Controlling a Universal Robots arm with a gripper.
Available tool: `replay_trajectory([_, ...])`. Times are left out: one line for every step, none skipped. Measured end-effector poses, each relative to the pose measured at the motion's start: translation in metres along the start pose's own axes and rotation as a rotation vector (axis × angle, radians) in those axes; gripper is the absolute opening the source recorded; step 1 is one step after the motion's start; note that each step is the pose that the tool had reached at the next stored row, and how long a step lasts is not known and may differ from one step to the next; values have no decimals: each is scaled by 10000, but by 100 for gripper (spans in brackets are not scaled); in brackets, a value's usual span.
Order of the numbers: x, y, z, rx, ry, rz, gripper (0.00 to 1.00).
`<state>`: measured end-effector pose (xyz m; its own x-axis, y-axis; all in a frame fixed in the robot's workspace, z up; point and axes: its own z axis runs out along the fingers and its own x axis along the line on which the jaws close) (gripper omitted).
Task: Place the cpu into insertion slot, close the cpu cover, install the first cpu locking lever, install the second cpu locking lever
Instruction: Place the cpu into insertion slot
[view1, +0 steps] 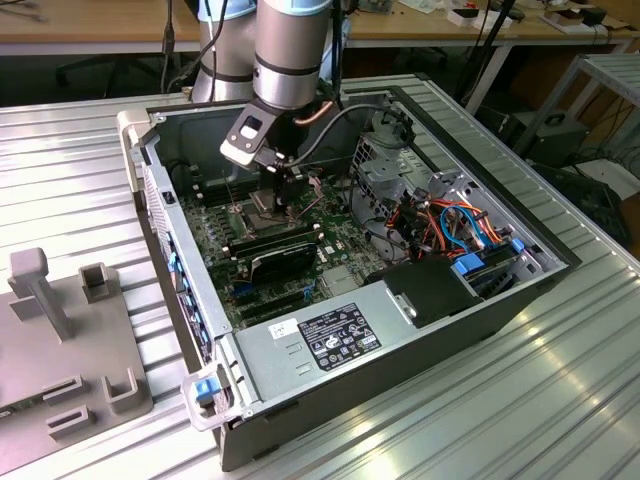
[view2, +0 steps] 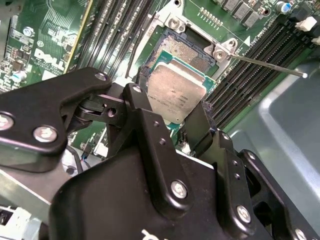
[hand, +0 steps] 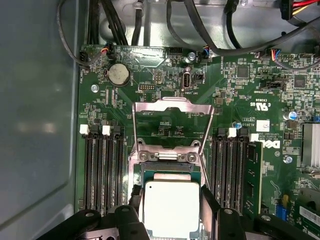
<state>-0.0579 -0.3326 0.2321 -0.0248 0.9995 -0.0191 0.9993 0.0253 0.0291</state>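
While the cpu cover (hand: 172, 106) stands swung open, the gripper (view2: 170, 107), fingers clamped on the cpu (view2: 177, 95), hangs over the insertion slot (view2: 186, 47) toward the computer case's (view1: 400, 372) far end; placement looks underway, and seating likely demands squaring chip to socket.

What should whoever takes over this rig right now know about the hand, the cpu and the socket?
The hand is shut on the cpu, with fingers on two opposite edges.
The cpu sits over the insertion slot; I cannot tell whether it is seated.
The cpu cover is swung open, off the slot.
One locking lever is unlatched and sticks out free.
Done: the cpu is at the slot.
Not yet done: cpu let go, cover closed, both levers installed.
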Motion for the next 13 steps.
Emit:
replay_trajectory([1,-3,26,0,0,1,54])
replay_trajectory([2,-7,41,1,-1,3,54])
replay_trajectory([2,-15,52,1,-1,1,54])
replay_trajectory([3,-25,61,1,-1,0,54])
replay_trajectory([3,-31,71,1,-1,1,54])
replay_trajectory([3,-33,82,2,-1,0,54])
replay_trajectory([4,-34,100,1,-1,-1,54])
replay_trajectory([4,-34,119,2,-1,3,54])
replay_trajectory([5,-34,135,2,0,9,54])
replay_trajectory([5,-35,152,2,-1,10,54])
replay_trajectory([5,-36,165,3,-1,11,54])
replay_trajectory([6,-39,177,5,-1,14,54])
replay_trajectory([5,-44,184,7,-2,13,54])
